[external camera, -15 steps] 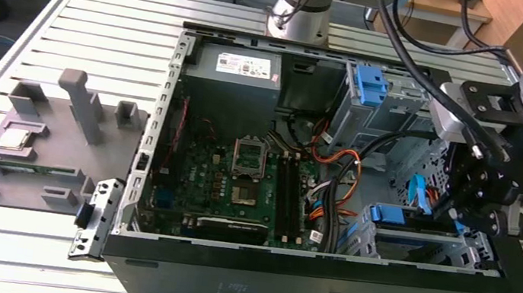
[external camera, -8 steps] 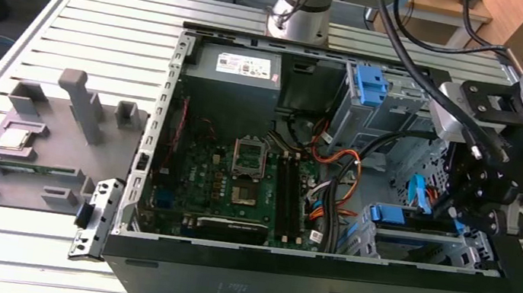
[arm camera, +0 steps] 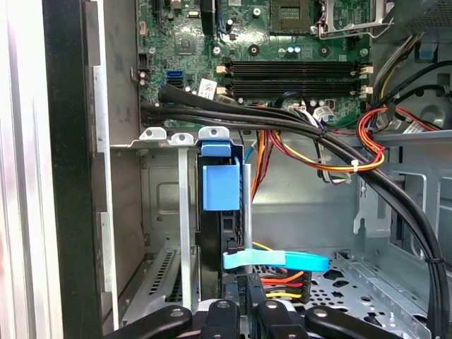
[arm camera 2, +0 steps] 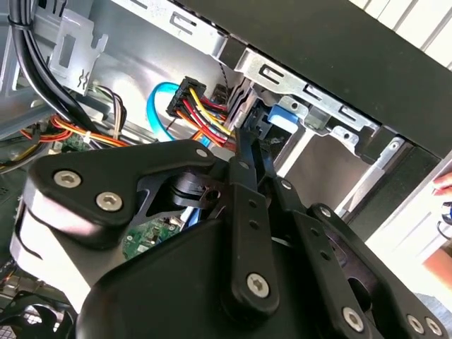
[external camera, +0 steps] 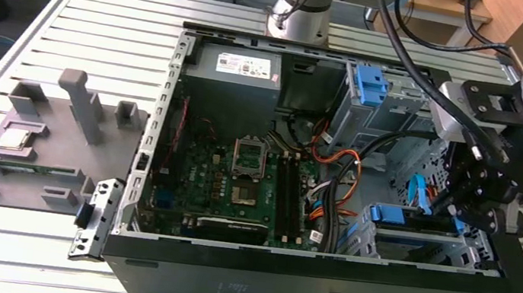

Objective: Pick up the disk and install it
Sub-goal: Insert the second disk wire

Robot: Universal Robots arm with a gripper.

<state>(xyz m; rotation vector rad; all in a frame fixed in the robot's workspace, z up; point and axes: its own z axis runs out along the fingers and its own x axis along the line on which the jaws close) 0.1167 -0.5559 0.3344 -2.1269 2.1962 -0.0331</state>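
The disk (arm camera: 220, 189) stands on edge in a slot of the metal drive cage (arm camera: 161, 212) inside the open computer case. Its blue frame tab faces the camera and its dark body runs down behind it. In the exterior view the disk's blue frame (external camera: 404, 216) lies in the cage at the case's near right corner. My gripper (arm camera: 247, 300) hangs just over the disk's end with its fingers close together and nothing visible between them. In the second wrist view the fingertips (arm camera 2: 248, 145) point at the blue frame (arm camera 2: 281, 120). The gripper (external camera: 473, 211) is near the case's open rim.
A thick black cable bundle (arm camera: 282, 123) and coloured power wires (arm camera: 353, 152) cross above the cage. A light blue data cable (arm camera: 279, 261) lies beside the fingers. The motherboard (external camera: 237, 174) fills the case's middle. Another blue bracket (external camera: 368, 85) sits in the far bay. A grey fixture (external camera: 36, 146) lies at the exterior view's left.
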